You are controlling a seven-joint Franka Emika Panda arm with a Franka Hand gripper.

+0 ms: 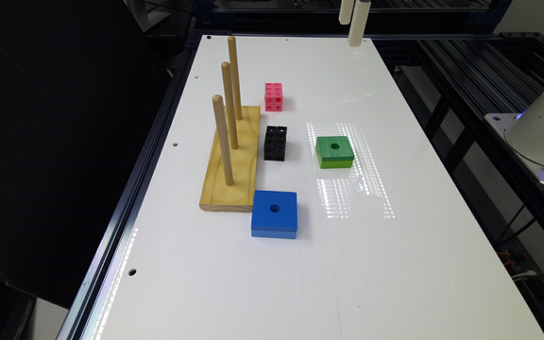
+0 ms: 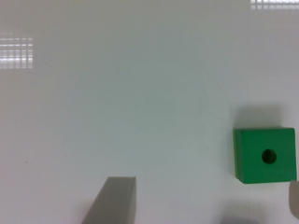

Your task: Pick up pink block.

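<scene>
Resting on table: pink block | wrist view: green block

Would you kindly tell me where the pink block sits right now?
In the exterior view, the pink block rests on the white table, just beyond the black block and right of the wooden peg stand.

My gripper hanging high at the far end, pointing straight down, fingers spread wide apart, holding nothing
</scene>
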